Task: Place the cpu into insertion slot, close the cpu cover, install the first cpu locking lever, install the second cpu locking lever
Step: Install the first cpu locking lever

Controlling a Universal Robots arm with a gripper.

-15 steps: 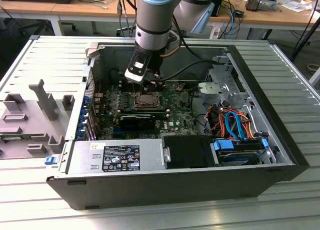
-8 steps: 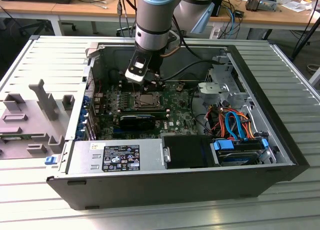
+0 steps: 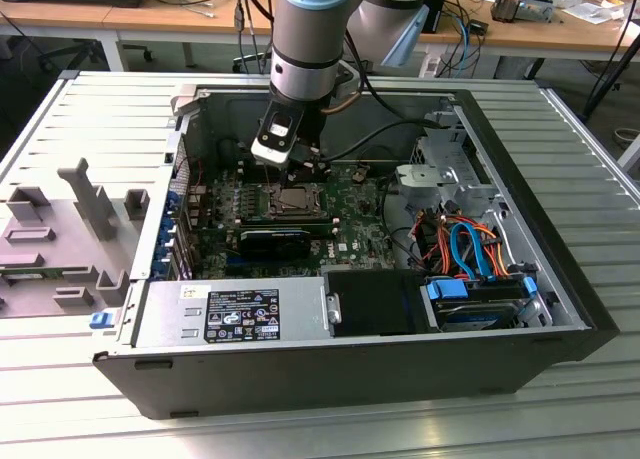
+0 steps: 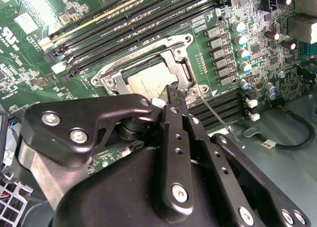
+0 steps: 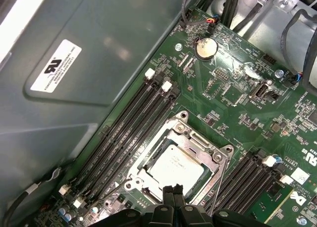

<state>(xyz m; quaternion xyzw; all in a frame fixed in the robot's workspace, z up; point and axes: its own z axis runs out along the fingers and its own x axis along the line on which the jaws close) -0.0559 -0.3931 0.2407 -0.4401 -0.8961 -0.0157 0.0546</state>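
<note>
- First wrist view has the cpu in plain sight: its dull silver top lies flat and square inside the insertion slot, on the green motherboard.
- The cpu cover lies flat over the slot. Its silver frame runs round the chip's edges, and the chip shows through the cut-out.
- My tool hangs at the cover's edge on one side of the chip. Its two black fingers are pressed together, with nothing that I can see between them.
- In the second wrist view the fingertips are at the frame's rim; I cannot tell whether they touch it or sit just above.
- A thin metal locking lever runs out from the socket corner just beside my fingertip and slants across the nearby memory slots. I cannot tell whether it is latched.
- Long black memory slots run along both flanks of the socket, and a round coin battery sits further off on the board.
- In the exterior view my arm comes down from above into the open computer case, which lies on its side on the ribbed metal surface.
- Inside the case, the power supply sits toward the near edge, and blue and orange cables bunch at the exterior view's right.
- A grey holder lies on the surface at the exterior view's left, beside the case.
</note>
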